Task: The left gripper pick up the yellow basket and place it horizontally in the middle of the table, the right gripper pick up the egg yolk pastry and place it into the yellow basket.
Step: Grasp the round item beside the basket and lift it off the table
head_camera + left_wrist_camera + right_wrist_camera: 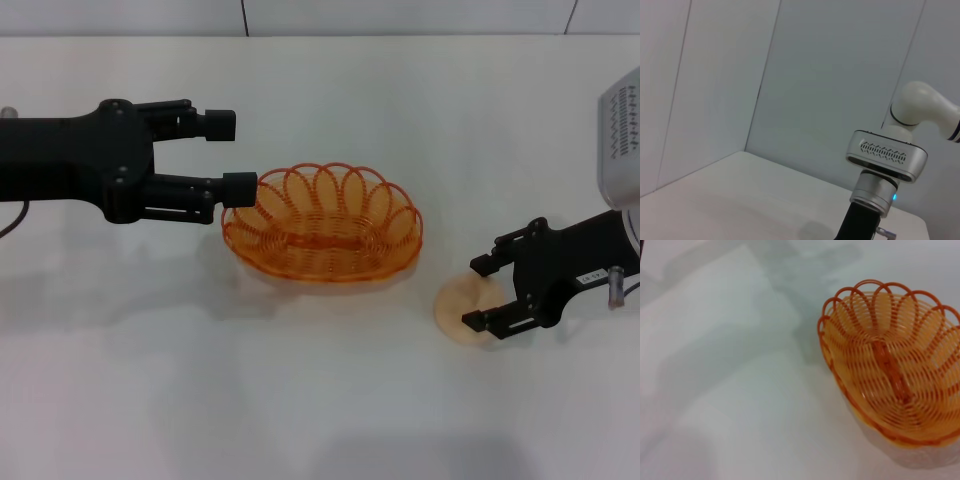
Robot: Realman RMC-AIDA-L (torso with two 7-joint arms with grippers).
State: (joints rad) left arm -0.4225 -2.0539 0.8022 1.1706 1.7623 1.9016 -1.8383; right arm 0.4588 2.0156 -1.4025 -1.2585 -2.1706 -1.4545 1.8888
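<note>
The yellow basket [322,222] sits upright and empty on the white table [300,400], near the middle, its long side running left to right. It also shows in the right wrist view [890,375]. My left gripper [230,156] is open and empty just left of the basket, its nearer fingertip [240,187] well above the basket's left rim. The egg yolk pastry [453,308] lies on the table to the right of the basket. My right gripper [477,293] is open over the pastry, one finger on each side, and hides part of it.
The table's far edge meets a pale wall [400,15]. The right arm's silver-grey housing [622,130] stands at the right edge and also shows in the left wrist view [886,159].
</note>
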